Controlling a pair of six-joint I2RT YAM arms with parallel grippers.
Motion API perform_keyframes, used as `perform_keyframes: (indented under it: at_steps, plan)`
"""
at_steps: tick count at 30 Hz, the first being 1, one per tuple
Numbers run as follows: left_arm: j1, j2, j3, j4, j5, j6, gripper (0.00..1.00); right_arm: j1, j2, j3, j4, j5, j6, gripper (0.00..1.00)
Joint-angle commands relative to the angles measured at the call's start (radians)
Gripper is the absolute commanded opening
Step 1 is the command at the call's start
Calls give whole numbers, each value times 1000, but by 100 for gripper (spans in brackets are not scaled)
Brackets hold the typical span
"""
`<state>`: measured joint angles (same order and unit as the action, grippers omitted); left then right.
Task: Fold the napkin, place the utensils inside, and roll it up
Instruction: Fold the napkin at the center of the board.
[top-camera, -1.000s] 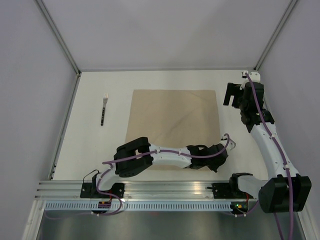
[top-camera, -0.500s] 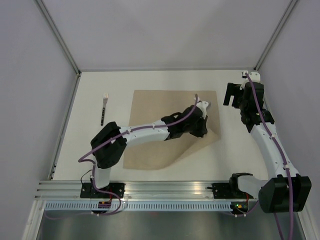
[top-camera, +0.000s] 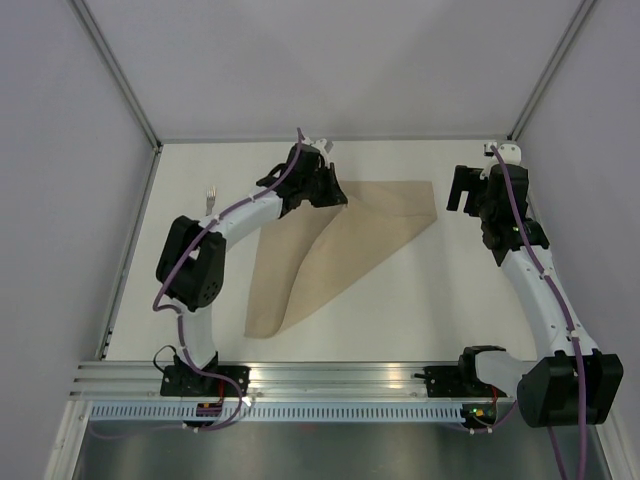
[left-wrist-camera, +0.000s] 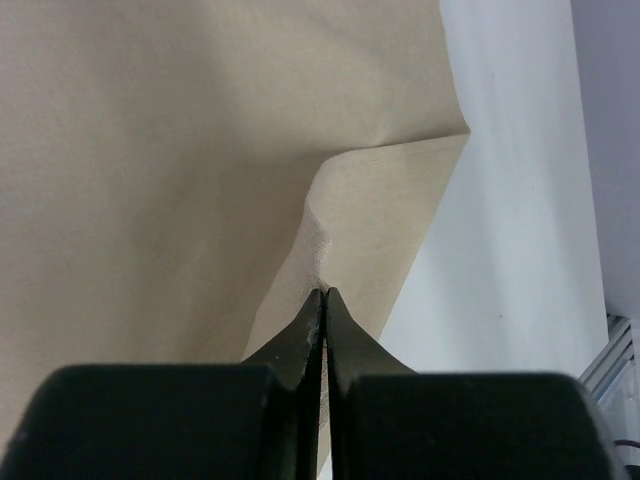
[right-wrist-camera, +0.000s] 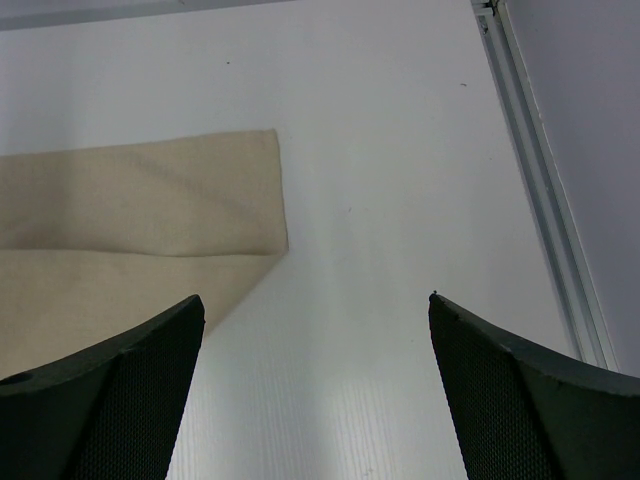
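Overhead, one napkin (top-camera: 350, 235) folded diagonally, corner pinched in left jaws, right jaws spread empty, one fork (top-camera: 210, 190)

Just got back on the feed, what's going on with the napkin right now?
The left gripper is shut on one corner of the napkin, holding it over the middle of the far side so the sheet is folded diagonally into a rough triangle. The right gripper hangs open off the napkin's right side, touching nothing. The fork lies left of the napkin, not yet placed.
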<state>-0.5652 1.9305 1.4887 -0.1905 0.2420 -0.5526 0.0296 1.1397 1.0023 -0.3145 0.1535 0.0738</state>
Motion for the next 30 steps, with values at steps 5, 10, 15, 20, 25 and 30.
perform_keyframes:
  at_steps: [5, 10, 15, 20, 25, 30]
  plan:
    - [135, 47, 102, -43, 137, -10, 2, -3, -28, -11, 0, -9, -16, 98]
    - [191, 61, 110, -41, 164, -7, 2, -3, -26, -11, -1, -11, -19, 98]
    - [240, 71, 117, -43, 187, -6, 2, -3, -24, -13, -1, -12, -22, 98]
    - [277, 93, 142, -43, 209, -6, 2, -3, -24, -13, -1, -11, -25, 98]
    - [312, 122, 174, -55, 224, -6, 2, -3, -21, -16, 0, -8, -25, 98]
    - [338, 147, 196, -61, 240, -4, 2, -2, -14, -16, 3, -9, -28, 98]
